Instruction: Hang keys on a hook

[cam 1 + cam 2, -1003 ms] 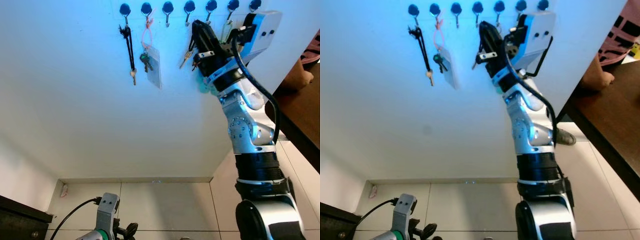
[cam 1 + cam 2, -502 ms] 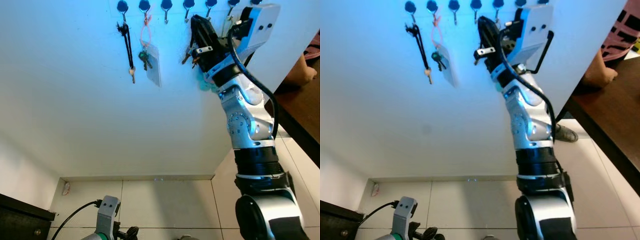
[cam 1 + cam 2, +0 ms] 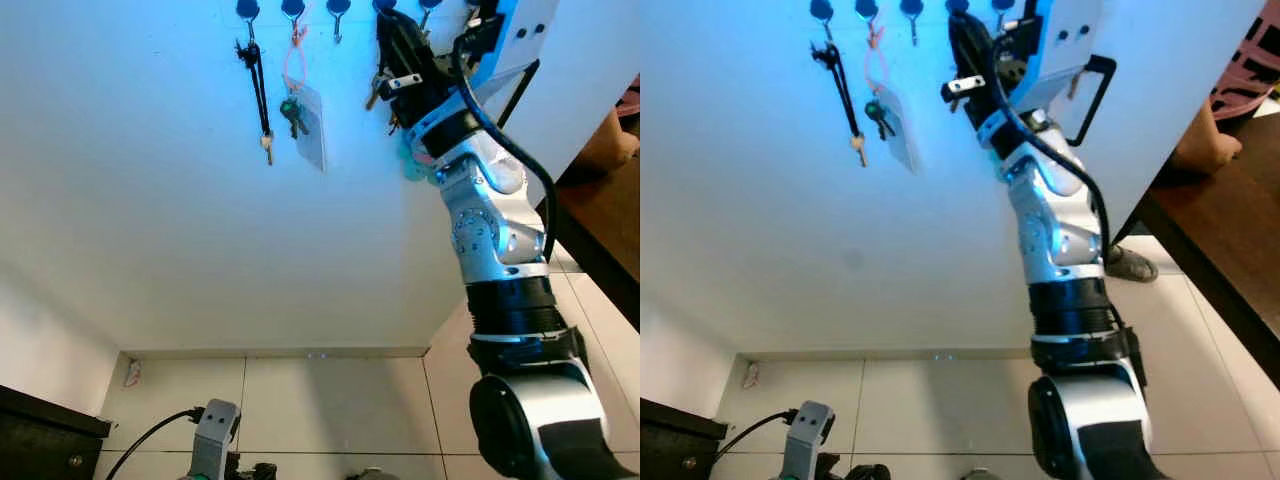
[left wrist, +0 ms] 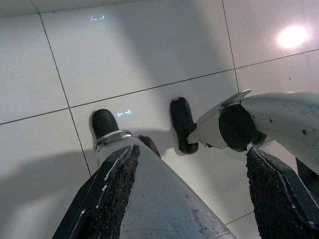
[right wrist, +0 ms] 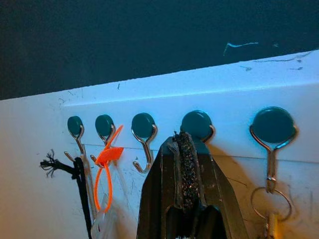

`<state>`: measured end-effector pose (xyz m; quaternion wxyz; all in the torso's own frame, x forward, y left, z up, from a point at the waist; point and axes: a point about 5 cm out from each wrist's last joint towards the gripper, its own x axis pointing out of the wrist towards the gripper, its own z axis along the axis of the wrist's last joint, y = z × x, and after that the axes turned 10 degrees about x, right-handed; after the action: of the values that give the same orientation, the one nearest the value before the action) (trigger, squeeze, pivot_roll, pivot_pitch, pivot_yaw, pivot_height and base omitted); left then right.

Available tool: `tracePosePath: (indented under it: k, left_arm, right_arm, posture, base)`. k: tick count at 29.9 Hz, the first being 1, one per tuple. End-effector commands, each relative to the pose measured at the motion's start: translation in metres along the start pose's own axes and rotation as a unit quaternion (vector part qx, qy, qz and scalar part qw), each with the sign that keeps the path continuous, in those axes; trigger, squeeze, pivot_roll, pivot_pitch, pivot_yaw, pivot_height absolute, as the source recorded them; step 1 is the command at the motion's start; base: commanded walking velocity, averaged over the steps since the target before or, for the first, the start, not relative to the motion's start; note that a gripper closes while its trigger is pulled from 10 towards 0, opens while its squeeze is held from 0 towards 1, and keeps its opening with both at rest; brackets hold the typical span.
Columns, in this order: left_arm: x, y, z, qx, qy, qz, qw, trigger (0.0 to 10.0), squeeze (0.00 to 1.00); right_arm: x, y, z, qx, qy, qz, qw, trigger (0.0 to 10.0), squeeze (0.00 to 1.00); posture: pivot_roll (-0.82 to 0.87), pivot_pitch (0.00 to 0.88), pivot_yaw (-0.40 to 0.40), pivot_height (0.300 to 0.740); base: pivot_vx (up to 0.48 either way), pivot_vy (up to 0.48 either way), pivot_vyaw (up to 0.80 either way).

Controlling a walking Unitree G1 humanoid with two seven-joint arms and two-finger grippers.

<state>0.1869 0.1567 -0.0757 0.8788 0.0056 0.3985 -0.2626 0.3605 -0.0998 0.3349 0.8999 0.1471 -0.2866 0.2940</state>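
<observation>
The right gripper [image 5: 185,164], pinched narrow on the keys [image 3: 376,88], could miss the hook [image 5: 198,124] and drop them.

The row of hooks [image 3: 291,10] runs off the top edge in the eye views, so several heads are cut. The right gripper [image 5: 185,149] hides the lower part of the fourth hook [image 5: 197,124] in its wrist view, and whatever the closed fingers [image 5: 185,164] pinch cannot be seen there. The keys [image 3: 374,92] peek out beside the gripper, mostly covered. A person's arm [image 3: 605,150] at far right is cropped. The left gripper [image 4: 192,199] is cut by the frame's lower edge.
</observation>
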Motion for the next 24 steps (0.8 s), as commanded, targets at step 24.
tracePosePath:
  k: [24]
  left_arm:
    - [-0.005, -0.003, -0.016, -0.006, 0.02, -0.007, 1.0, 10.0, 0.0]
  right_arm:
    - [0.011, -0.005, 0.013, -0.04, -0.016, -0.004, 0.999, 10.0, 0.0]
  posture:
    - [-0.04, 0.127, 0.103, 0.74]
  base:
    - [0.0, 0.0, 0.0]
